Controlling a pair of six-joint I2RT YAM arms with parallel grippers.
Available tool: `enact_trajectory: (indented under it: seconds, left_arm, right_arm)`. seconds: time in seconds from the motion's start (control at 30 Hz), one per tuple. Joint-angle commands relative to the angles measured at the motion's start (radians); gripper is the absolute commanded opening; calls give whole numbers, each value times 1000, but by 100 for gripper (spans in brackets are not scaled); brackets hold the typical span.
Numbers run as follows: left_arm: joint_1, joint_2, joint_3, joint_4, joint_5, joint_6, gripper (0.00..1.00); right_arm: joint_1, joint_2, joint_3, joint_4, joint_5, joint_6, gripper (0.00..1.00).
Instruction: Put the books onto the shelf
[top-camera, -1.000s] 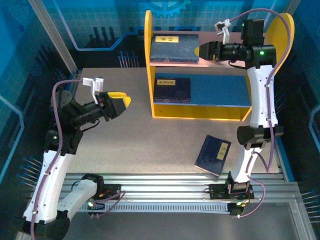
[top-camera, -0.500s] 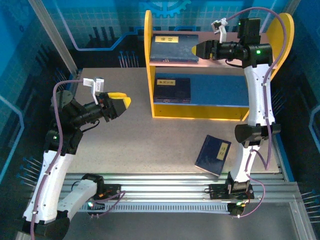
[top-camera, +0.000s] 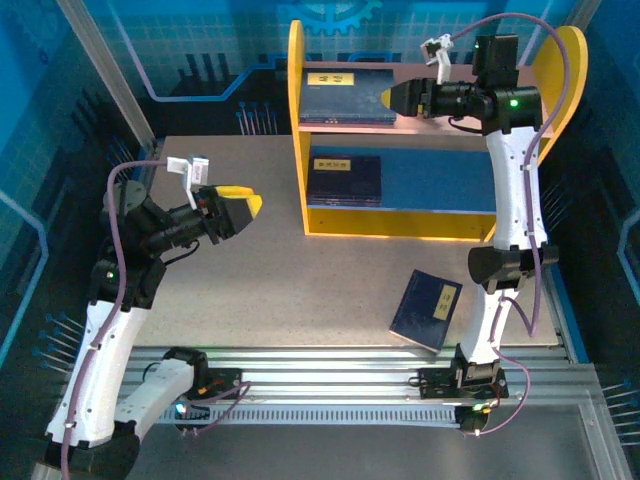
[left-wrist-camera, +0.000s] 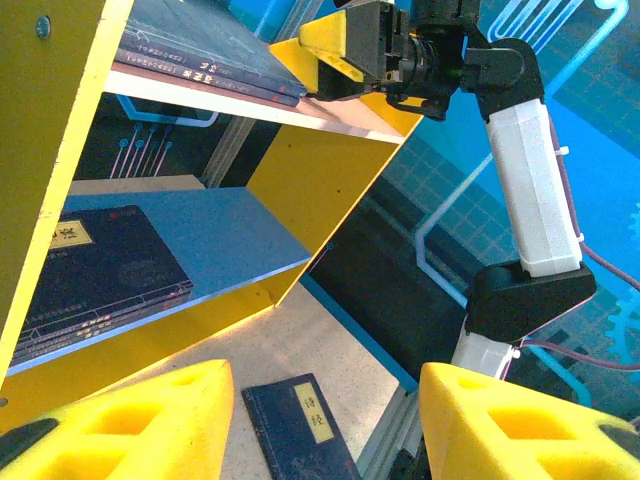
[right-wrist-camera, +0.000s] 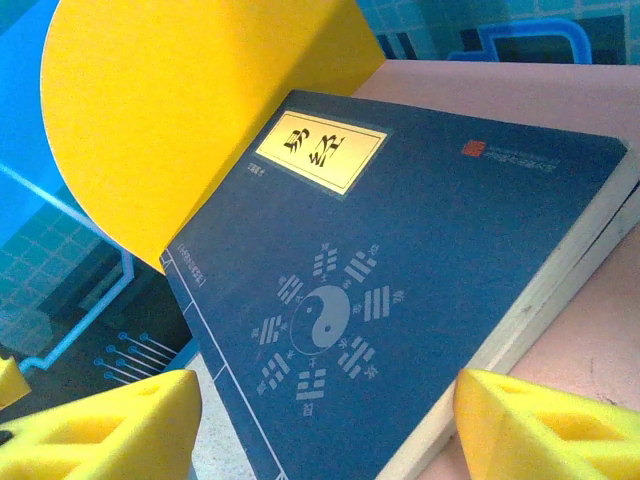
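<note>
While viewed from above, find the right gripper (top-camera: 390, 97) stretched leftward over the pinkish-tan top board (top-camera: 420, 128) of the shelf (top-camera: 297, 130), yellow foam pads spread apart with nothing pinched between, tips close by the right edge of a stack of navy books (top-camera: 345, 92) lying flat at the left end of that board, beside the yellow side panel; contact with the stack impossible to tell. From the right wrist, see the top cover of that stack: yellow title label toward the side panel, a pale yin-yang ringed by trigrams at the middle, a small red mark at one corner, light page edges of another volume beneath. On the blue lower board (top-camera: 440, 180), find a second stack (top-camera: 345, 178), also flat and at the left end, label toward the back. On the speckled table (top-camera: 250, 280), in front of the shelf and near the right arm's base, note a single book (top-camera: 427, 310), flat, lying askew, well apart from both grippers. Out over the left part of the table, see the left gripper (top-camera: 250, 205) held in the air, pointing toward the shelf, pads parted and clasping nothing, well apart from every book.
</note>
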Motion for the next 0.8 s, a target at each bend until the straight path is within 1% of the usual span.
enact_trajectory:
  seconds: [0.0, 0.3, 0.4, 0.53, 0.77]
  left_arm:
    - [-2, -14, 28, -8, -11, 24, 53]
    - [-2, -13, 27, -9, -13, 29, 53]
    - [-2, -12, 25, -9, -11, 27, 53]
    - [-1, -15, 18, -3, -10, 26, 53]
    - [0, -16, 11, 1, -11, 25, 53]
  right_arm:
    - [25, 55, -2, -70, -10, 29, 69]
    - [47, 55, 0, -67, -24, 30, 69]
    - [47, 48, 0, -76, -10, 23, 69]
    - [28, 35, -16, -86, 16, 21, 69]
    - [-9, -4, -71, -79, 26, 17, 69]
